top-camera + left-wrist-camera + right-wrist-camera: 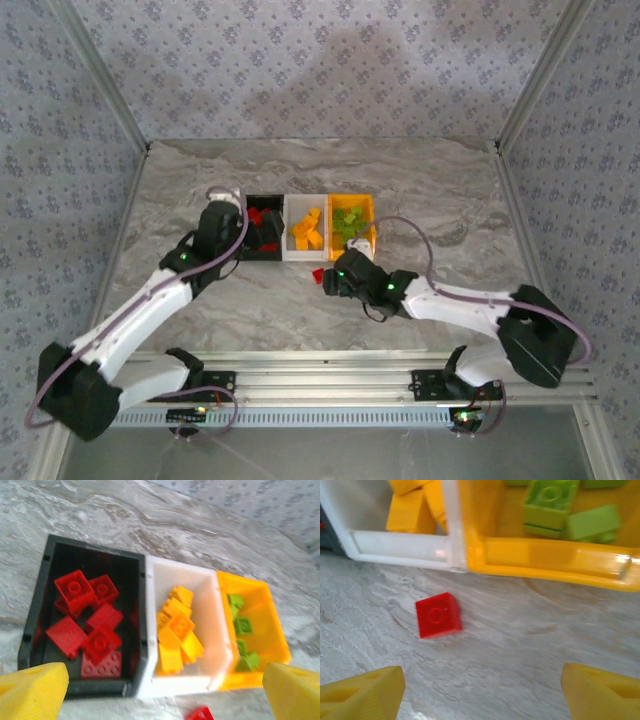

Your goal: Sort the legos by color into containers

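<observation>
Red hard plastic, the loose lego (438,615) on the table (530,645) just before the white bin (395,542) strikes us as light and slick, best pinched across flat sides by the empty, wide-spread right gripper (480,680); the left gripper (165,677) gapes empty too.

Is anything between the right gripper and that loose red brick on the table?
Nothing visible. The red brick lies alone on bare table near the front wall of the white bin, with the right gripper open before it.
</observation>
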